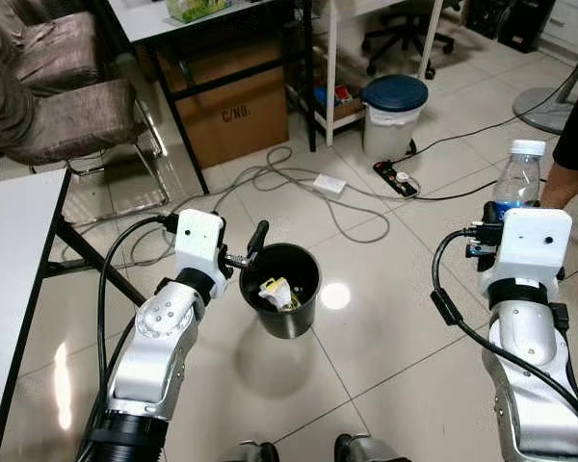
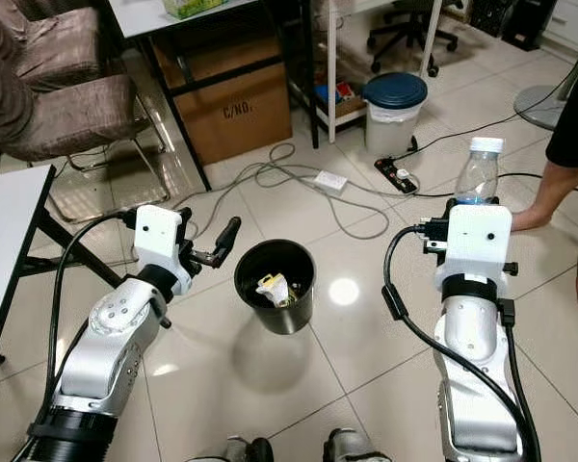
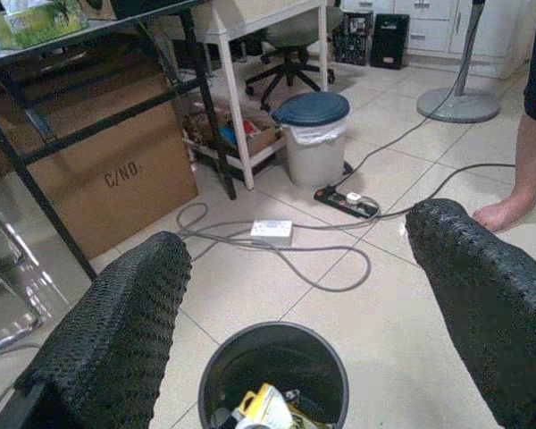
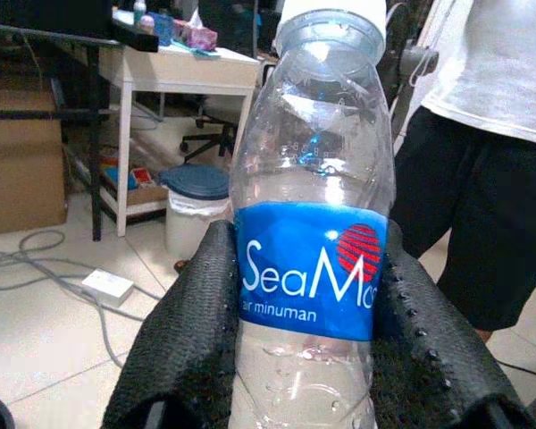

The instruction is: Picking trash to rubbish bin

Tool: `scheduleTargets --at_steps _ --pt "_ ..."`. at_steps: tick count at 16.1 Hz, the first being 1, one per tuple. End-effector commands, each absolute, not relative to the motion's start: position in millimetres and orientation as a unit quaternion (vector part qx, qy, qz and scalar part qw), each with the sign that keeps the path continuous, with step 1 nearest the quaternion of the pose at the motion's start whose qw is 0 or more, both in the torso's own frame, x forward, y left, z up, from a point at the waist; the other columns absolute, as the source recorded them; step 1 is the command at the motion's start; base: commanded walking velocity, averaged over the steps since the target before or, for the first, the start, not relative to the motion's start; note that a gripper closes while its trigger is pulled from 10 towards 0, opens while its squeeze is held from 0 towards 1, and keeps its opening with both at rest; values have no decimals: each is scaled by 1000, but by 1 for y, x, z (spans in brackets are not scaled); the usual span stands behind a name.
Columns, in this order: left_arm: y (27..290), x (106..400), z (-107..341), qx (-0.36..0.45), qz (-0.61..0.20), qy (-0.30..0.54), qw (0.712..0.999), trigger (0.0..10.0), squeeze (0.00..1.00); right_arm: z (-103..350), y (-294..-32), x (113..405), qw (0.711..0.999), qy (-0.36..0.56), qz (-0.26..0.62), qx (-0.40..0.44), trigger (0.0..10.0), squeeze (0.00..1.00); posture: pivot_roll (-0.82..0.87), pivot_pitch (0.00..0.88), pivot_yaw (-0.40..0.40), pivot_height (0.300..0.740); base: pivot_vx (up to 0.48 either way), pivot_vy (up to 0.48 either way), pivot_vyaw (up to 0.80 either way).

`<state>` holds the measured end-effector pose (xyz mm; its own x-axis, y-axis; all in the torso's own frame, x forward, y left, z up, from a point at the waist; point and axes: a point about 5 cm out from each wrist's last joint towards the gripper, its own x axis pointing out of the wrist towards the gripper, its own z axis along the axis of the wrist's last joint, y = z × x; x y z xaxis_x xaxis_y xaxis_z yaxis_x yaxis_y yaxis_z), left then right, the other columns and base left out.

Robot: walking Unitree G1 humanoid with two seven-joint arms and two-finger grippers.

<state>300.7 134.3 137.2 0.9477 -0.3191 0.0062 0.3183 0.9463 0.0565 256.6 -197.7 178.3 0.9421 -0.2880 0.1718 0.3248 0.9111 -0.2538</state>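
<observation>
Bottle [image 4: 309,232] is clamped by right gripper [image 4: 313,357], well apart from bin [image 1: 281,287]; early release risks a miss. Left gripper [image 3: 295,304] is spread, empty.

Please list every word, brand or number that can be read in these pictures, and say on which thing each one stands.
"SeaM", last letters hidden by a finger, with "air minuman" below: blue label of the plastic bottle held in the right gripper.
"C/NO.": side of the cardboard box under the desk.
Print on the packet on the desk: too blurred to read.
</observation>
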Motion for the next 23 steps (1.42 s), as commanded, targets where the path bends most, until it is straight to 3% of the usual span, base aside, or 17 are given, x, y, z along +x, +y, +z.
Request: scheduleTargets --at_steps 1,5,17,23 --pt "137 299 138 33 -155 -8 987 10000 0 182 -194 254 975 -74 -150 -146 10000 0 -116 161 103 740 0 0 800" --pt "137 298 137 33 -152 -6 988 10000 0 181 -193 255 977 -73 -145 -141 10000 0 -116 164 100 740 0 0 731" --pt "136 302 137 36 -154 -8 987 10000 0 177 -193 256 978 -67 -144 -137 10000 0 -114 153 103 740 0 0 0" --pt "135 303 138 41 -154 -11 987 10000 0 177 -192 257 979 -69 -141 -134 10000 0 -113 147 101 740 415 0 0"
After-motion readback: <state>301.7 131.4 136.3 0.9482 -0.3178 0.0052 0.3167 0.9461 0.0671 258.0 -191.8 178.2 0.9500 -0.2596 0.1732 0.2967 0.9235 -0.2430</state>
